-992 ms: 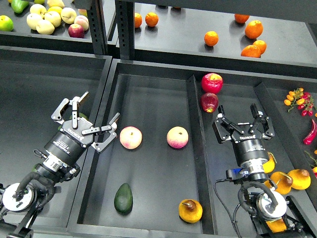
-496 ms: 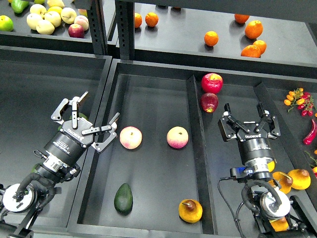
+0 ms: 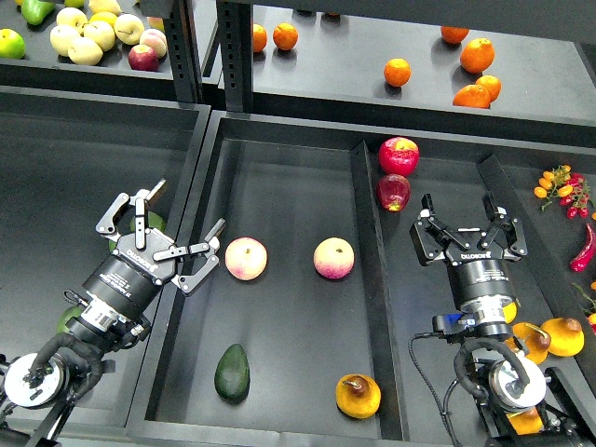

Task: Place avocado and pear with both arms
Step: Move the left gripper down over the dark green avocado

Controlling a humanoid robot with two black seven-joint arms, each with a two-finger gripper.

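The dark green avocado (image 3: 232,372) lies at the front left of the middle bin (image 3: 279,177). The orange-yellow pear (image 3: 358,396) with a brown stem lies at the front right of the same bin. My left gripper (image 3: 169,229) is open and empty, over the bin's left wall, above and left of the avocado. My right gripper (image 3: 468,223) is open and empty, over the right bin, up and right of the pear.
Two pink-and-yellow round fruits (image 3: 246,258) (image 3: 333,258) lie mid-bin. Two red apples (image 3: 398,155) sit in the right bin. More pears (image 3: 549,337) lie right of my right arm. Oranges (image 3: 477,54) and apples (image 3: 88,35) are on the back shelves. Red chillies (image 3: 585,247) lie far right.
My left gripper has barely moved. My right gripper shifted right and a little up a second ago, then held still. No fruit has moved.
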